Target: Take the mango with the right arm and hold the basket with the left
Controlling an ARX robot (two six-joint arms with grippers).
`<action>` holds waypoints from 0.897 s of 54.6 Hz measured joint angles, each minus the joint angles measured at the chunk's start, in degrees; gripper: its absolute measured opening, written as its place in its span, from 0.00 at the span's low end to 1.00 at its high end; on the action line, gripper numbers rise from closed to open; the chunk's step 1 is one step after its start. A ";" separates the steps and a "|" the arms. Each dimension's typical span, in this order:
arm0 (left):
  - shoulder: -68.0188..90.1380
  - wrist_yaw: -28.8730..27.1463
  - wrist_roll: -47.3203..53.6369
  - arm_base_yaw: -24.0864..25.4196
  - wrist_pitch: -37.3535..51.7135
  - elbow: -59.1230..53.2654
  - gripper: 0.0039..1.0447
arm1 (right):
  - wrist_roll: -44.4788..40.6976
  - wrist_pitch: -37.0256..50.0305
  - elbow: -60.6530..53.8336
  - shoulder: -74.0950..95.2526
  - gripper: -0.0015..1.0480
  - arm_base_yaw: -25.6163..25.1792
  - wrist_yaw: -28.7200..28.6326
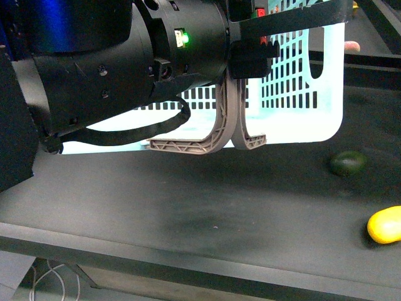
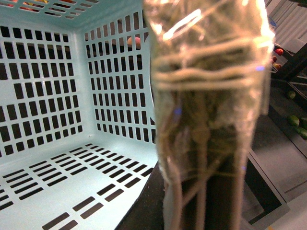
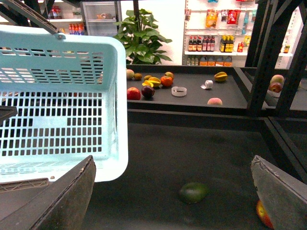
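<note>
My right gripper (image 3: 172,165) is held level in front of the black table (image 1: 188,213), jaws wide and empty. The smooth yellow oval mango (image 1: 385,224) lies near the front edge at right. A dark green oval fruit (image 1: 348,163) sits beyond it. Farther back, my bulky black left arm (image 1: 125,63) reaches level to the light blue slotted plastic basket (image 1: 301,119); I cannot tell how its jaws stand.

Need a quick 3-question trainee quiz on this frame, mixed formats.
1. True or false: the mango lies inside the basket.
2. Which fruit lies nearer the basket? A) mango B) green fruit
3. Fill in: the right gripper stands ____, with nothing between its fingers.
Key: 1 false; 2 B; 3 open.
</note>
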 joint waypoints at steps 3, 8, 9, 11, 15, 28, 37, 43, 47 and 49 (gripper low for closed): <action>0.00 0.00 0.00 0.00 0.00 0.00 0.05 | 0.00 0.00 -0.02 0.00 0.92 0.00 0.00; 0.00 0.02 0.00 0.00 0.00 0.00 0.05 | 0.00 0.00 0.00 0.00 0.92 0.00 0.00; 0.00 0.02 0.00 0.00 0.00 0.00 0.05 | 0.02 0.00 0.00 0.00 0.92 0.00 0.00; 0.00 0.02 0.00 0.00 0.00 0.00 0.05 | 0.15 -0.48 0.07 0.28 0.92 0.17 0.46; 0.00 0.04 0.02 0.00 0.00 0.00 0.05 | 1.40 -4.98 2.05 4.20 0.92 0.46 5.16; -0.02 0.00 -0.04 0.00 0.00 0.00 0.05 | -2.03 17.03 3.69 33.90 0.92 -11.52 -3.37; -0.02 0.02 0.07 0.00 0.00 0.00 0.05 | -10.82 33.66 8.55 57.79 0.92 -16.24 -7.37; -0.02 0.00 -0.04 0.00 0.00 0.00 0.05 | -18.62 38.36 12.28 70.25 0.92 -17.40 -8.72; -0.02 0.00 0.00 0.00 0.00 0.00 0.05 | -24.87 39.45 15.45 78.86 0.92 -18.18 -10.03; -0.02 -0.02 0.09 0.00 0.00 0.00 0.05 | -28.17 39.56 16.79 82.23 0.92 -18.40 -10.19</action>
